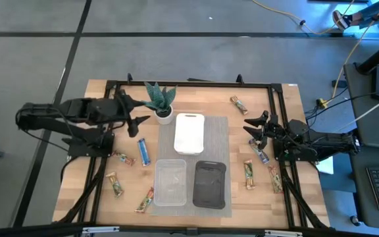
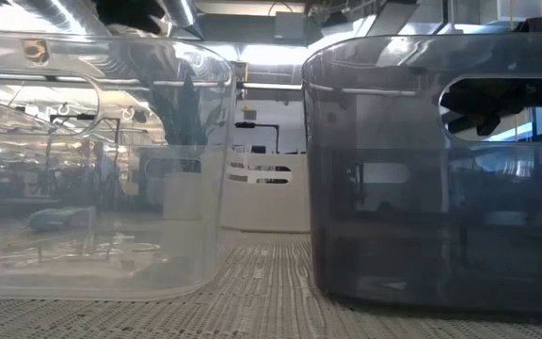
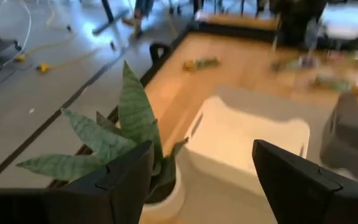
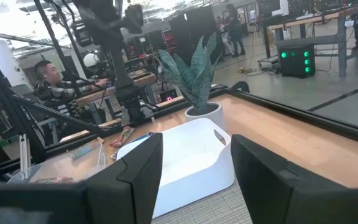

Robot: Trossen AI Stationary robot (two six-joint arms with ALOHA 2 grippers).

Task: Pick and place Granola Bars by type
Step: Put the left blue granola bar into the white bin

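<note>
Bars are seen scattered over the counter [image 1: 104, 204] in the high view: a blue bar [image 1: 143, 152] left of the white tray [image 1: 189, 133], others [image 1: 118, 188] near the left edge, one [image 1: 239, 104] toward the far right corner, more [image 1: 249, 174] on the right. The left hand [image 1: 135, 113] is held open beside the potted plant [image 1: 161, 103]; the right hand [image 1: 254, 127], fingers parted and empty, is held right of the white tray.

In the low view, the clear tray [image 2: 92, 169] and black tray [image 2: 440, 179] are shown in front of the white tray and plant.

In the left wrist view, spread fingers [image 3: 114, 186] frame plant and white tray.

In the right wrist view, parted fingers [image 4: 138, 174] frame the white tray; a person [image 4: 45, 84] is seen seated behind.
</note>
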